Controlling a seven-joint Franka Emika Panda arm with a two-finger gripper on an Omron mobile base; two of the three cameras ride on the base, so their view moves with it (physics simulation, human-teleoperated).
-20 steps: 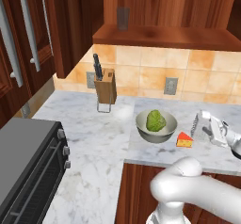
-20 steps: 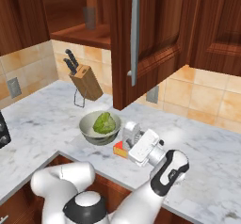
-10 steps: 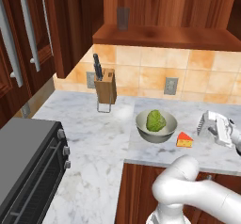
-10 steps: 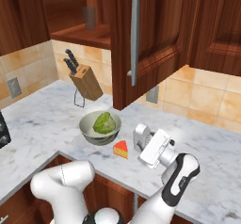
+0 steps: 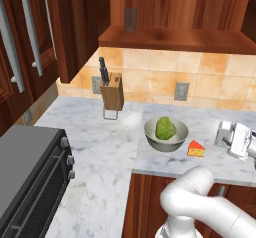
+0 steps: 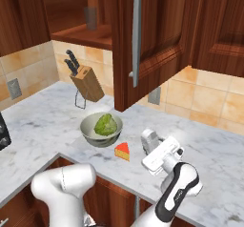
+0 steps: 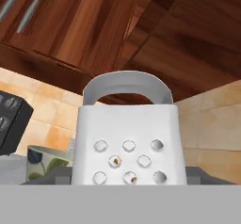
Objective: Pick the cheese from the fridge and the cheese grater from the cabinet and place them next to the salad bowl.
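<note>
Over the last second the tool [image 6: 151, 147] had swung away from the salad bowl [image 6: 100, 129], carrying the cheese grater [image 6: 149, 140] out past the cheese [image 6: 122, 150], which lay on the desk [image 6: 57, 121] just beside the bowl. Its jaws stood wide around the grater, seemingly gripping it. The cheese looked placed; the grater still needed setting down. The tool's body hid the grater's base, so contact with the desk was unclear.

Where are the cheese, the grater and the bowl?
cheese [image 5: 196, 149]: left base view, top face of the wedge.
grater [image 7: 128, 143]: hand view, perforated front face under the handle.
bowl [image 6: 90, 132]: right base view, bare left wall beside the lettuce.
</note>
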